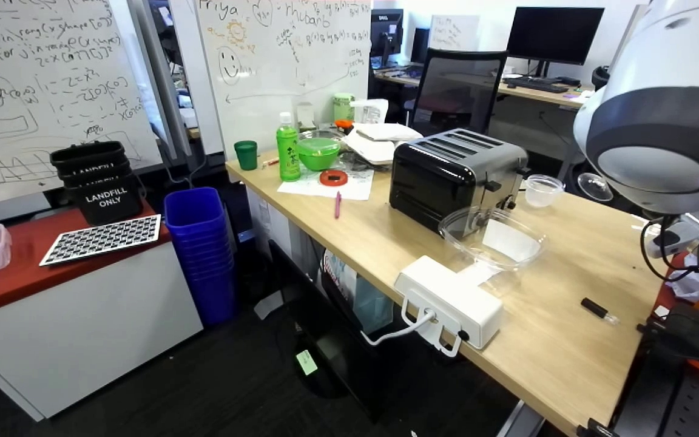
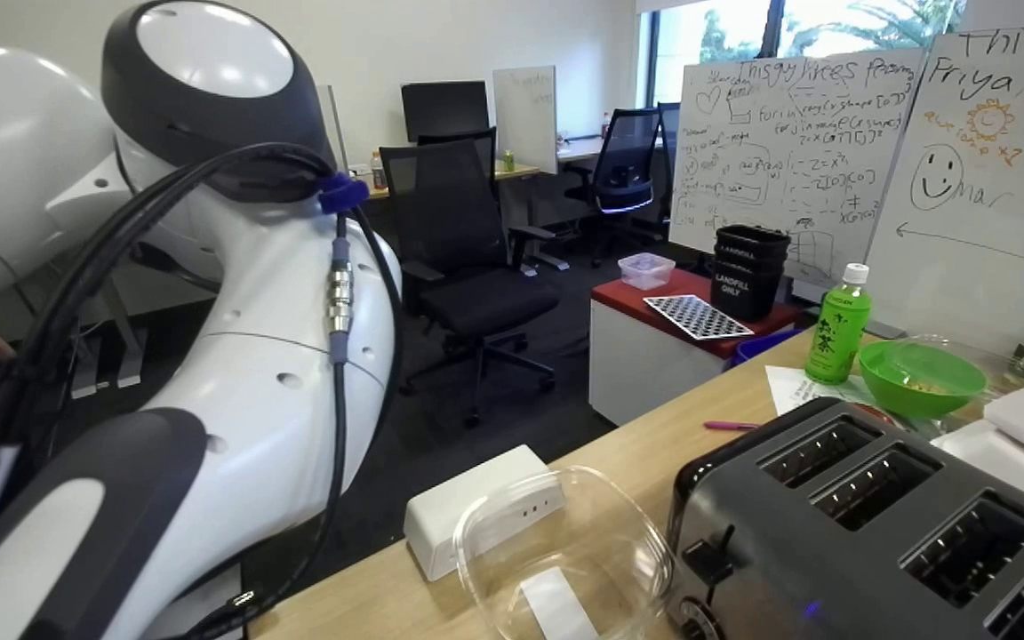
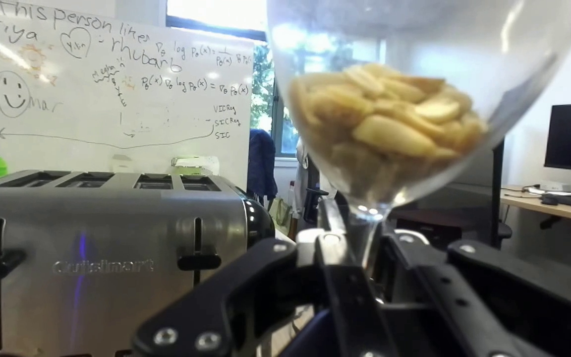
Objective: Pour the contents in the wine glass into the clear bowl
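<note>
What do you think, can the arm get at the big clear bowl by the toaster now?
Probably yes, for pouring: the clear bowl looks open from above, though the toaster and white box crowd its sides and the gripper holds the wine glass.

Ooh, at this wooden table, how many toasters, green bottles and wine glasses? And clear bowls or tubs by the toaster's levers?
Toaster: 1
Green bottle: 1
Wine glass, in the gripper: 1
Clear bowl and tub: 2
Total: 5
</note>
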`<state>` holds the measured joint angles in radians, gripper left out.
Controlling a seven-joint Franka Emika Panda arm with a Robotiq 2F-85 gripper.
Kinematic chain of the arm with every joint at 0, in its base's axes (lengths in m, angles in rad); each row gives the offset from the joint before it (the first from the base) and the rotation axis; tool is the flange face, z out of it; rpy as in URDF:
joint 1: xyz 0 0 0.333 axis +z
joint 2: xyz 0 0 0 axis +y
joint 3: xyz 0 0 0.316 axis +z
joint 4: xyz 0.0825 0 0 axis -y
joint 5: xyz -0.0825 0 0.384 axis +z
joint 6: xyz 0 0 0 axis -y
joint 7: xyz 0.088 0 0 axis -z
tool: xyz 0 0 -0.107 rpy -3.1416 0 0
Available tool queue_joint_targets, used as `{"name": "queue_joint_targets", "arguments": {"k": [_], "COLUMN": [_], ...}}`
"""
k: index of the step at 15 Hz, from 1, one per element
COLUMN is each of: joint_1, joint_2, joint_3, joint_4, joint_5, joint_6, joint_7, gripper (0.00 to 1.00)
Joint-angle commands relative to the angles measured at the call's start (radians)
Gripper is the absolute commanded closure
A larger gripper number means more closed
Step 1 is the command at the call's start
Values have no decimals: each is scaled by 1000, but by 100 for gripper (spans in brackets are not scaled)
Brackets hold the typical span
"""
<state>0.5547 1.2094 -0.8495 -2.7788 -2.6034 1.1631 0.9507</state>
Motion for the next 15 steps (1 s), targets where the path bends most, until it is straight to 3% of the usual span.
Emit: {"name": "queue_joint_targets", "arguments": {"k": [1,10,11,15], "joint_1": [-4,-4,-4,-2], "joint_2": [-3,-3,8,83], "joint_3": [2,2,3,7], "joint_4": [0,0,0,0], "joint_5": [0,0,0,0], "joint_6": [-4,-4,-14,-102], "joint_7": [-3,-3,-1,7], "gripper": [85,85,96,96]}}
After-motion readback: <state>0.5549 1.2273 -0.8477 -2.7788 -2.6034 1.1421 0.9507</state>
